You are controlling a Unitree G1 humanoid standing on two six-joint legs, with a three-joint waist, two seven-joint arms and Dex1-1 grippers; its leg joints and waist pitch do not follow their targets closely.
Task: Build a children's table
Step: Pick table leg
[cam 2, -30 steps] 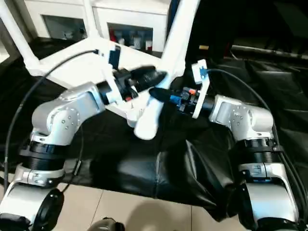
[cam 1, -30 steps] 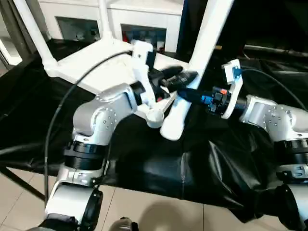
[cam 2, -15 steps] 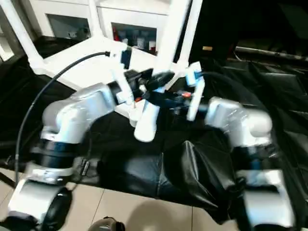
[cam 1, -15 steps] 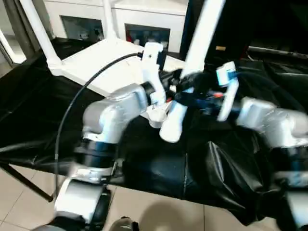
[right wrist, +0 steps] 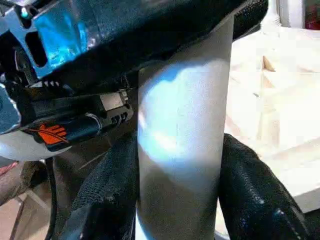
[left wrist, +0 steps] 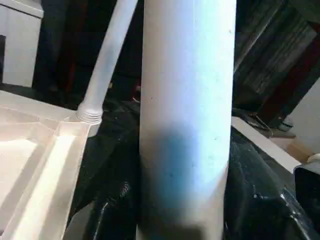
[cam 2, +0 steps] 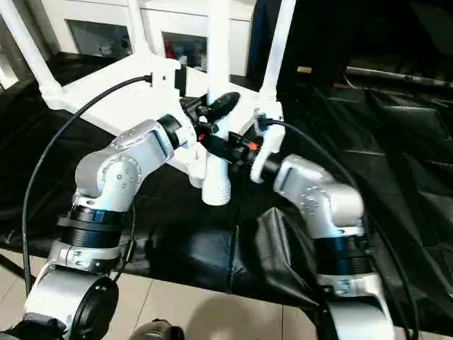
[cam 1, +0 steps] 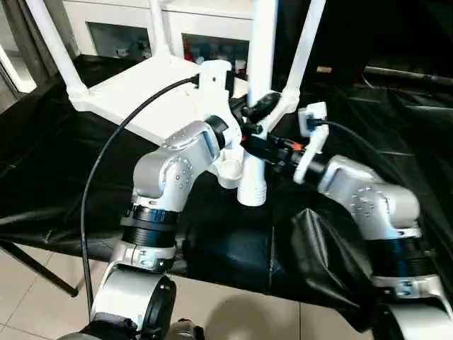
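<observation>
The children's table top lies upside down on a black sheet, with three white legs standing in its corner sockets. A fourth white leg is held almost upright at the near corner. Its threaded end hangs just beside the empty round socket. My left gripper is shut on this leg from the left, and my right gripper is shut on it just below, from the right. In both wrist views black fingers hug the leg on either side.
A white cabinet with glass doors stands behind the table. The black sheet hangs in folds over the front edge, with tiled floor below. A black cable loops over my left arm.
The loose leg swung from a slant to almost upright. My left gripper's fingers closed in onto it, and my right arm moved left toward the corner.
</observation>
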